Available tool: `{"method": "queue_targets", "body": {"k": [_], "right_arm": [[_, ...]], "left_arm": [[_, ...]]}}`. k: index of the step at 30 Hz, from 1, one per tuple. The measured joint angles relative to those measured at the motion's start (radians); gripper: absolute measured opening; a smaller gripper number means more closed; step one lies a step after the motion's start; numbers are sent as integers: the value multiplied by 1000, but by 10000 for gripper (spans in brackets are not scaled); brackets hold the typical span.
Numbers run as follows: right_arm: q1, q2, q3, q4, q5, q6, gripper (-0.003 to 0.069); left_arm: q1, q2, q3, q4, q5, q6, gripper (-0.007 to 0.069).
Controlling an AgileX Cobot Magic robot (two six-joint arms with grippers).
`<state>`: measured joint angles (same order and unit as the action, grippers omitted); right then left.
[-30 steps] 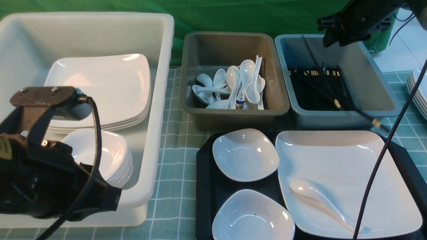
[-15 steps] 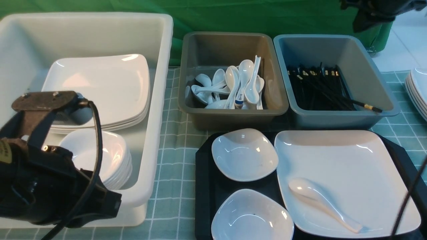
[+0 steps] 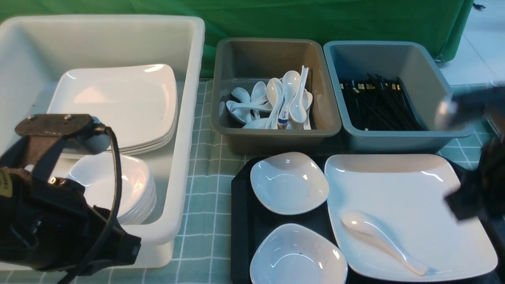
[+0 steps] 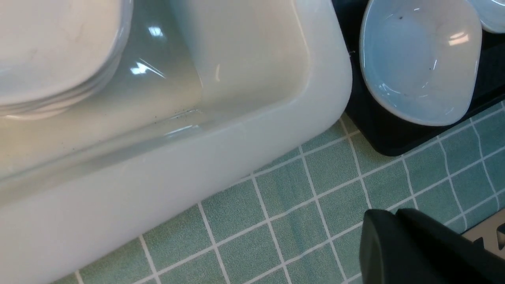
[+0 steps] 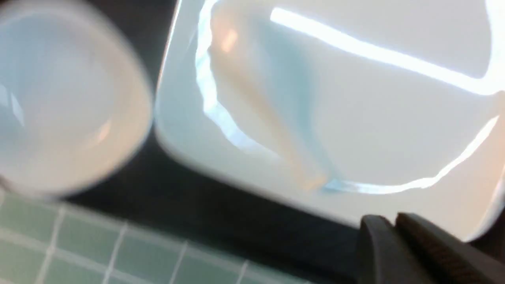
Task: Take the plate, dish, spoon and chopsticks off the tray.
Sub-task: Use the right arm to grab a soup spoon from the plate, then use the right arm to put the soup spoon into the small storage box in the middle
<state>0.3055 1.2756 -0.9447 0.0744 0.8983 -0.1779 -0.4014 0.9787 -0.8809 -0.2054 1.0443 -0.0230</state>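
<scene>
black left arm (image 3: 43, 209), brown metal bracket (image 3: 55, 125), screw heads (image 3: 68, 117), looping black cable (image 3: 116, 185)

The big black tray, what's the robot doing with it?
The robot is putting away what's on the tray. Its right hand is out over the big plate, holding nothing. The spoon lies on that plate, and two small dishes sit beside it. No chopsticks show on the tray; there are lots in the blue-grey tub. The left hand is shut and empty too.
</scene>
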Motion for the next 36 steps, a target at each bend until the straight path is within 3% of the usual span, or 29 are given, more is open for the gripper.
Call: {"method": "queue_targets", "body": {"k": [2, 5, 7, 14, 22, 24, 25, 26, 36], "right_arm": [[41, 5, 66, 0, -43, -4, 221], [98, 82, 101, -39, -109, -7, 410], [109, 152, 98, -74, -163, 6, 485], [111, 346, 17, -103, -269, 15, 535], [125, 474, -29, -95, -285, 16, 526], [126, 482, -38, -88, -285, 16, 392], [127, 482, -39, -88, -283, 16, 246], [127, 479, -41, -88, -277, 18, 163], [127, 326, -222, -74, -153, 41, 175]], "left_arm": [[0, 0, 0, 0, -15, 9, 8], [0, 0, 0, 0, -51, 17, 8], [0, 0, 0, 0, -67, 23, 8], [0, 0, 0, 0, -57, 32, 8], [0, 0, 0, 0, -35, 44, 8], [0, 0, 0, 0, -32, 44, 8], [0, 0, 0, 0, -31, 44, 8], [0, 0, 0, 0, -31, 44, 8], [0, 0, 0, 0, -31, 44, 8]]}}
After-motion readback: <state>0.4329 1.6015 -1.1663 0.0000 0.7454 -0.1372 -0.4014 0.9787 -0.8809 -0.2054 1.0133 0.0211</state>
